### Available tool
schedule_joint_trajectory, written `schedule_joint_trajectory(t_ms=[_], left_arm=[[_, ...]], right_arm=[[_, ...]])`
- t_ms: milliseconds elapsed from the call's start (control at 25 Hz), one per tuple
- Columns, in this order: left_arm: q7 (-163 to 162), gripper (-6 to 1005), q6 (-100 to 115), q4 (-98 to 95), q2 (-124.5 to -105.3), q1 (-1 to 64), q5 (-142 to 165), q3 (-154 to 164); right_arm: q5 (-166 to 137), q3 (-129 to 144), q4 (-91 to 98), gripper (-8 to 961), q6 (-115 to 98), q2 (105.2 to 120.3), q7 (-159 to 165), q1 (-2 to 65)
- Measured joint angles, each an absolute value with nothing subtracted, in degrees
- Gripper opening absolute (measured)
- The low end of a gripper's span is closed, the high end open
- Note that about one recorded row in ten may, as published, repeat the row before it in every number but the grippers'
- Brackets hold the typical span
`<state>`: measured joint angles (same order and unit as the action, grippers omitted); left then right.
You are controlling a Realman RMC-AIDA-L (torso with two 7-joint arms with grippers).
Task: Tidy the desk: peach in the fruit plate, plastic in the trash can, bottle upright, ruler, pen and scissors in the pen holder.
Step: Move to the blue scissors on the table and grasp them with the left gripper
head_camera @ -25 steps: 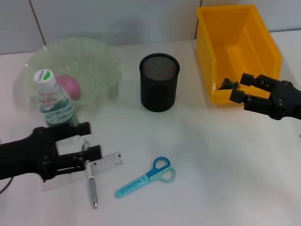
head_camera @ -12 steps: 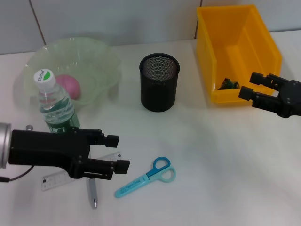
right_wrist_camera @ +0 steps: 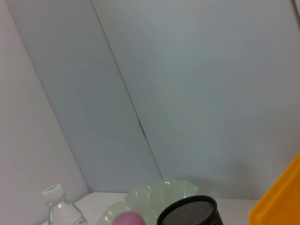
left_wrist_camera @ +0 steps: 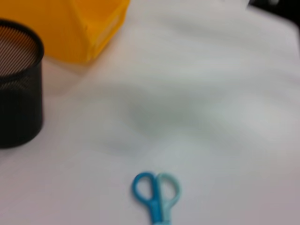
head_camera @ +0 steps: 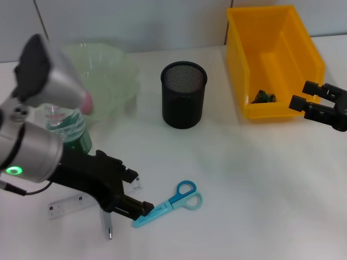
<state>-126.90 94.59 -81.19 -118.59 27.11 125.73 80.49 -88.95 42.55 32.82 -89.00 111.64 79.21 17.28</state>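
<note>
Blue and teal scissors point(head_camera: 168, 205) lie flat on the white desk point(head_camera: 255, 184), closed, their blade tip touching or just under the fingertips of my left gripper point(head_camera: 135, 192), handle loops pointing away from it; the left wrist view shows only the loops point(left_wrist_camera: 156, 190) on bare desk. My left gripper sits low over the desk with its fingers spread apart and nothing between them. Directly beneath my left arm lies the clear ruler point(head_camera: 68, 206), partly covered by it, and the pen point(head_camera: 107, 222) protrudes from under the gripper on the near side, tip toward me. Behind my left arm stands the bottle point(head_camera: 68, 130), upright, green label visible, its cap hidden by my forearm. Behind the bottle is the pale green fruit plate point(head_camera: 111, 76), with a sliver of the pink peach point(head_camera: 87, 101) showing inside it; the right wrist view confirms the peach point(right_wrist_camera: 127, 219) resting in the plate. Black mesh pen holder point(head_camera: 184, 93) stands beyond the scissors, well apart from my left gripper, with nothing visible inside. Yellow trash can point(head_camera: 274, 59) stands farther off beside it, holding a small dark green scrap of plastic point(head_camera: 263, 97) at its near end. My right gripper point(head_camera: 308, 100) hangs just beside the trash can's near outer corner, fingers apart, carrying nothing.
</note>
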Motion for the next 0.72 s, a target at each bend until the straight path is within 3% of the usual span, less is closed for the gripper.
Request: schedule_joint_trajectory(t_ms=[480, 720], left_arm=[[-140.0, 772, 84.1, -84.8, -119.07, 30.9, 138.8, 98.2], [-141.3, 768, 82.7, -84.7, -119.09, 32.1, 138.0, 100.1]], right_arm=[[-99.6, 42.7, 35.4, 814, -92.7, 110.94, 85.0, 19.6], [-109.5, 42.5, 36.7, 814, -99.8, 109.02, 93.0, 22.3]])
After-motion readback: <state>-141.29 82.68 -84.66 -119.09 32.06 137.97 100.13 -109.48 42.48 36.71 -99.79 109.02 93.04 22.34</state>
